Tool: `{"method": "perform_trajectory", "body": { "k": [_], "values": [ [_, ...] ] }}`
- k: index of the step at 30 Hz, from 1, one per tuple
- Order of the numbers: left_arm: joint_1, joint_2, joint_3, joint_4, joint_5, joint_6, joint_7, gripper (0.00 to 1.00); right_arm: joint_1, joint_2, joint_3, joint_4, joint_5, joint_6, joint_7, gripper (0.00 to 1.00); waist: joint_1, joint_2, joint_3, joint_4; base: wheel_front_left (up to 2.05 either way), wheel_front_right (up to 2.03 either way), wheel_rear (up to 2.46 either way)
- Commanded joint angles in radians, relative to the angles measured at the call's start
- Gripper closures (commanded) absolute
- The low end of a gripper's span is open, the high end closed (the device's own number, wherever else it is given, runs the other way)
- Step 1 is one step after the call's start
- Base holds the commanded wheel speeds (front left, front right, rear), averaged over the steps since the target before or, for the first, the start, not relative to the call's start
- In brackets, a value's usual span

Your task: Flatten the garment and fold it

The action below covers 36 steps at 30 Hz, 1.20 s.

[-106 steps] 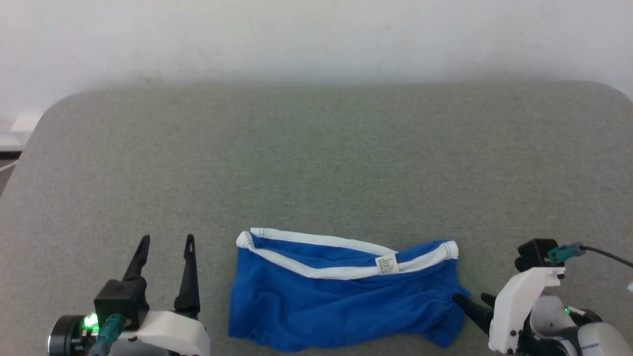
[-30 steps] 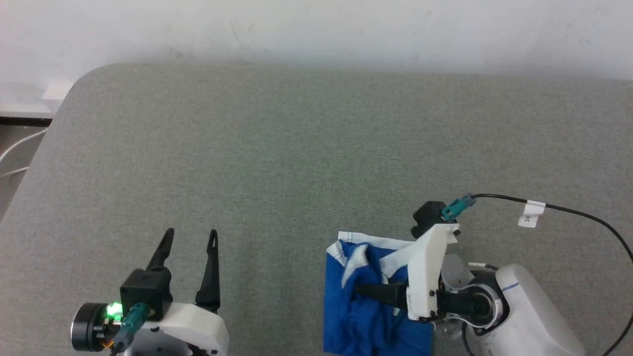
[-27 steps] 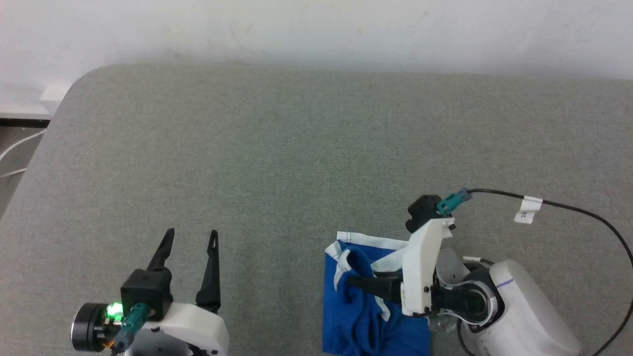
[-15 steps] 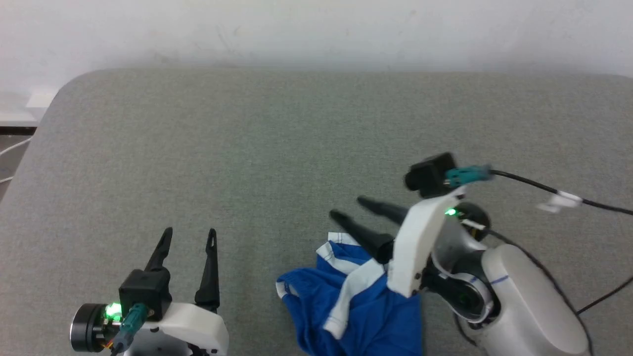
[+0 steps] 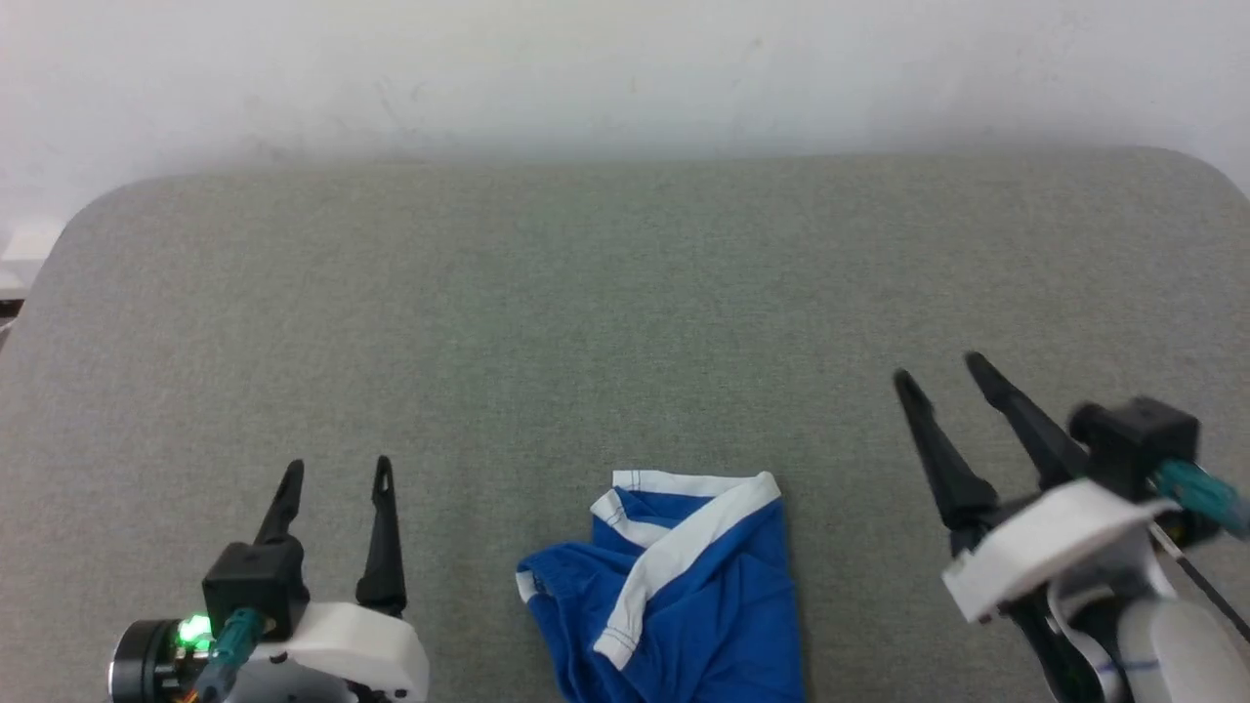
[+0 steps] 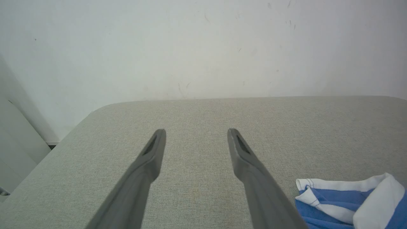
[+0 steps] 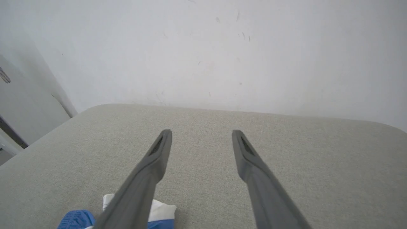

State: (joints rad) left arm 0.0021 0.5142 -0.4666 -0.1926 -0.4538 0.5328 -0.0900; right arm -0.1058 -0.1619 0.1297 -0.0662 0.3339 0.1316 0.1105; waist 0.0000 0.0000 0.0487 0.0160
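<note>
The garment, royal blue with a white waistband, lies folded over in a rumpled half-width bundle at the near middle of the grey table. Its white band runs diagonally across the top layer. My left gripper stands open at the lower left, well clear of the cloth, with nothing between its fingers. My right gripper is open and empty to the right of the cloth, raised off it. The left wrist view catches the garment at lower right; the right wrist view has a corner of the garment at the bottom.
A white wall runs behind the table. The table's rounded far corners lie at left and right. A dark cable trails from the right wrist.
My right gripper carried the right side of the garment over to the left, opened, then drew back up and to the right. The head camera shifted. The left gripper stayed put.
</note>
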Motion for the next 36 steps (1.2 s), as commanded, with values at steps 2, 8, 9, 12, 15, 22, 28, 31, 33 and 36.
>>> {"method": "perform_trajectory", "body": {
  "k": [2, 8, 9, 12, 15, 22, 28, 31, 33, 36],
  "values": [
    [0.018, 0.009, 0.016, -0.003, -0.01, 0.017, -0.01, 0.0, 0.064, 0.011, -0.038, -0.047, -0.027, -0.001, -0.006, 0.0, 0.0, 0.0, -0.01, -0.019, 0.0, 0.0, 0.0],
    [0.051, 0.022, 0.038, -0.005, -0.024, 0.033, -0.013, 0.0, 0.208, 0.04, -0.142, -0.116, -0.069, -0.001, 0.059, 0.0, 0.0, 0.0, -0.021, -0.034, 0.0, 0.0, 0.0],
    [0.057, 0.024, 0.04, -0.004, -0.026, 0.035, -0.014, 0.0, 0.227, 0.045, -0.17, -0.121, -0.074, -0.001, 0.061, 0.0, 0.0, 0.0, -0.024, -0.033, 0.0, 0.0, 0.0],
    [0.075, 0.028, 0.045, -0.004, -0.033, 0.038, -0.016, 0.0, 0.271, 0.065, -0.244, -0.143, -0.083, -0.001, 0.063, 0.0, 0.0, 0.0, -0.032, -0.027, 0.0, 0.0, 0.0],
    [0.087, 0.03, 0.048, -0.004, -0.037, 0.043, -0.017, 0.0, 0.291, 0.076, -0.263, -0.157, -0.081, -0.001, 0.079, 0.0, 0.0, 0.0, -0.033, -0.023, 0.0, 0.0, 0.0],
    [0.068, 0.018, 0.035, 0.007, -0.04, 0.027, -0.026, 0.0, 0.287, 0.099, -0.263, -0.046, 0.057, -0.001, 0.245, 0.0, 0.0, 0.0, -0.015, 0.031, 0.0, 0.0, 0.0],
    [0.027, -0.003, 0.012, 0.028, -0.034, 0.006, -0.036, 0.0, 0.216, 0.106, -0.231, 0.116, 0.201, -0.001, 0.404, 0.0, 0.0, 0.0, 0.008, 0.084, 0.0, 0.0, 0.0],
    [0.012, -0.013, 0.006, 0.042, -0.033, 0.0, -0.044, 0.0, 0.17, 0.108, -0.198, 0.189, 0.278, -0.001, 0.463, 0.0, 0.0, 0.0, 0.02, 0.101, 0.0, 0.0, 0.0],
    [-0.003, -0.023, 0.001, 0.058, -0.033, -0.006, -0.053, 0.0, 0.115, 0.11, -0.134, 0.264, 0.386, -0.001, 0.525, 0.0, 0.0, 0.0, 0.035, 0.117, 0.0, 0.0, 0.0],
    [-0.015, -0.028, -0.001, 0.066, -0.033, -0.009, -0.058, 0.0, 0.074, 0.111, -0.099, 0.315, 0.449, -0.001, 0.539, 0.0, 0.0, 0.0, 0.047, 0.122, 0.0, 0.0, 0.0]
  ]
}}
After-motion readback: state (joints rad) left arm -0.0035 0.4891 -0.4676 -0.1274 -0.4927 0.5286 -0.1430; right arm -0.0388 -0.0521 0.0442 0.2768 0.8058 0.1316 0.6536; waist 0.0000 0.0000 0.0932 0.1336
